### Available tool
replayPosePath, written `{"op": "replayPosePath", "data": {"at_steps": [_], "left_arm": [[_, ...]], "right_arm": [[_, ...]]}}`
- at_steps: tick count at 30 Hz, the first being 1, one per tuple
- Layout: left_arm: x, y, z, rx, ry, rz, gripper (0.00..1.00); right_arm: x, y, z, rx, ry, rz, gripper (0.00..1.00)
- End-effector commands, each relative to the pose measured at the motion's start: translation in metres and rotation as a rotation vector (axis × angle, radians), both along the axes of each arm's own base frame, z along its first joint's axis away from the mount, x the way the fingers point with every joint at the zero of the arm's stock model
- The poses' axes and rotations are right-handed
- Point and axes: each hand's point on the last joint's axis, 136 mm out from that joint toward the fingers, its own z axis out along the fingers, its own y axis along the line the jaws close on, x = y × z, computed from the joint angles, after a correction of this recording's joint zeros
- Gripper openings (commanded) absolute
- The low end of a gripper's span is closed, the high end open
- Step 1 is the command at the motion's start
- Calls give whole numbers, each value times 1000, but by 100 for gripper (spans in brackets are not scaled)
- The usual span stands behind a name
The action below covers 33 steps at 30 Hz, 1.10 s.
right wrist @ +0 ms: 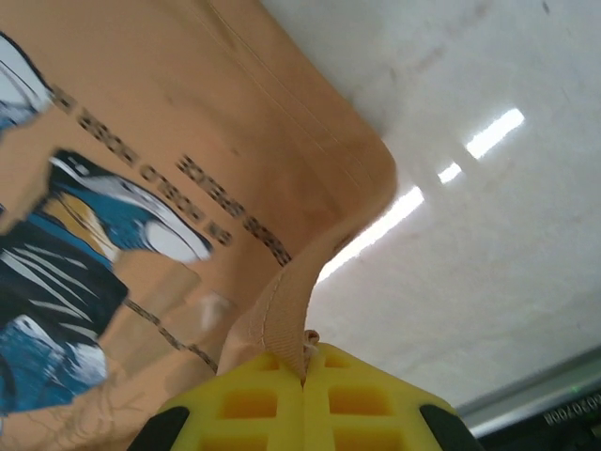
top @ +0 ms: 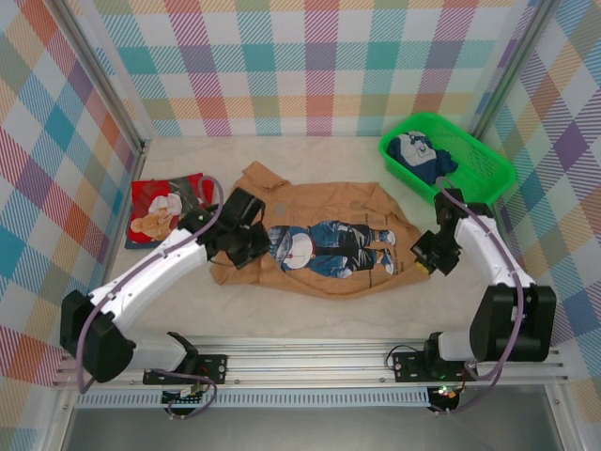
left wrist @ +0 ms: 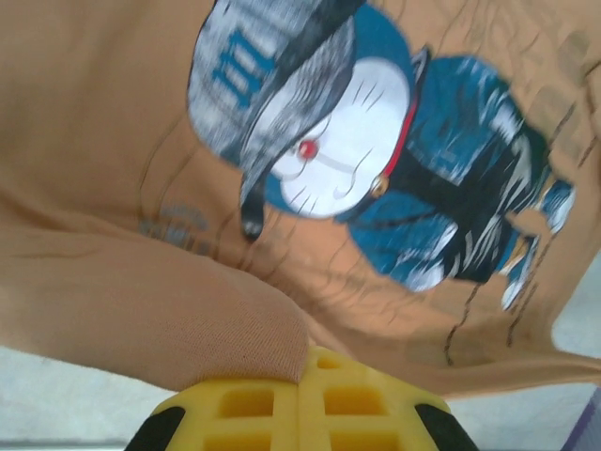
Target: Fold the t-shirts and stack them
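Tan-brown t-shirt [top: 319, 202] is clenched at each end by the left gripper [left wrist: 300, 399] and the right gripper [right wrist: 303, 390], which should lift together evenly, keeping the cloth taut.

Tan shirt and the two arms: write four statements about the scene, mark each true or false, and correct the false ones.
1. The tan shirt lies print up on the table. True.
2. The left jaws stand open above it. False: they are shut on a bunch of its cloth.
3. The right jaws pinch its edge. True.
4. The red shirt sits in the green basket. False: it lies on the table at the left; the basket holds a dark blue garment.
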Motion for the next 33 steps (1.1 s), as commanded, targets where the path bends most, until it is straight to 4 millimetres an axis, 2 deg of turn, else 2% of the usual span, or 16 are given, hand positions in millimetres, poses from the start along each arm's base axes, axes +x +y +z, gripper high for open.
{"op": "replayPosePath", "data": {"at_steps": [1, 9, 16, 19, 27, 33], "left_arm": [[26, -3, 13, -10, -55, -58, 0], [72, 1, 14, 30, -73, -56, 0], [97, 7, 10, 66, -76, -51, 0], [101, 10, 6, 74, -67, -44, 0], [99, 21, -16, 120, -23, -39, 0], [105, 29, -23, 137, -20, -21, 0]], "right_arm": [[27, -4, 5, -29, -46, 16, 0], [56, -10, -3, -46, -24, 3, 0], [75, -14, -11, -61, -10, 0, 0], [80, -16, -15, -67, 1, -4, 0], [90, -13, -28, -43, 16, -5, 0], [93, -13, -36, -45, 24, -2, 0]]}}
